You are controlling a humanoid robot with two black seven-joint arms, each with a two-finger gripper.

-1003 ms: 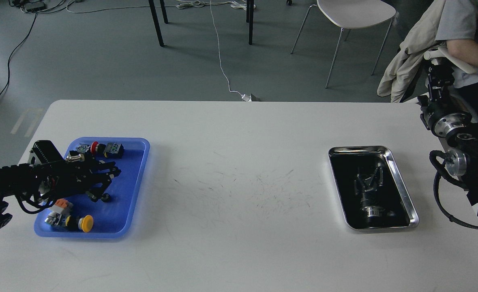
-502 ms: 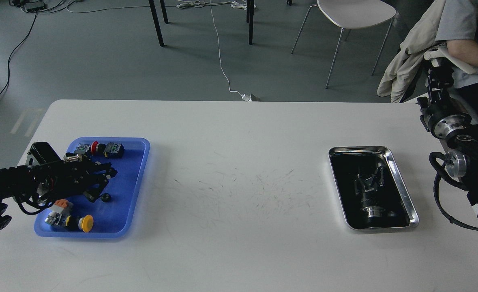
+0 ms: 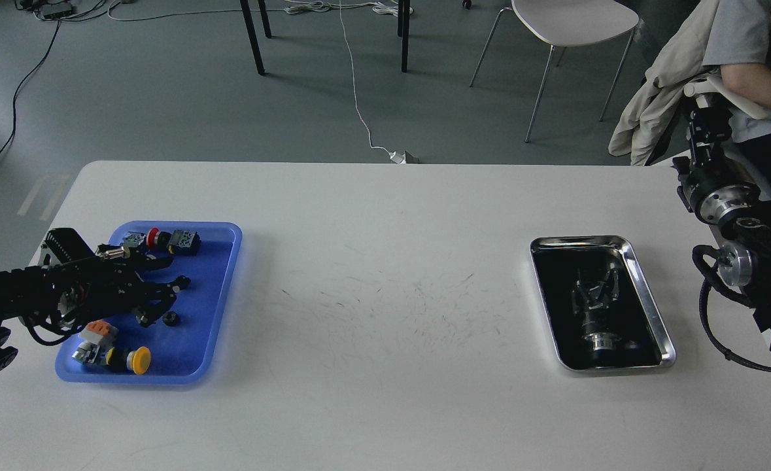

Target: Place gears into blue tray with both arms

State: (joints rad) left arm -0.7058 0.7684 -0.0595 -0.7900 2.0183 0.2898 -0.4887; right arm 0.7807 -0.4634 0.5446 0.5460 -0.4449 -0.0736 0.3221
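Observation:
The blue tray (image 3: 218, 288) lies at the table's left. A small black gear (image 3: 171, 318) rests on its floor, free of any grip. My left gripper (image 3: 163, 301) reaches in over the tray from the left and is open, with a second small black gear at its fingertips. My right arm (image 3: 745, 242) stands at the right edge. Its gripper (image 3: 707, 124) points away, dark and small, and its fingers cannot be told apart.
Red (image 3: 153, 238) and yellow (image 3: 139, 360) push-buttons and small switch blocks lie in the blue tray. A shiny steel tray (image 3: 650, 307) with a dark interior sits at the right. A seated person (image 3: 758, 72) is behind the right arm.
My left gripper has drawn back to the left and its fingers have spread. The gear that was at its tip is still at its fingertips. The right arm has barely moved.

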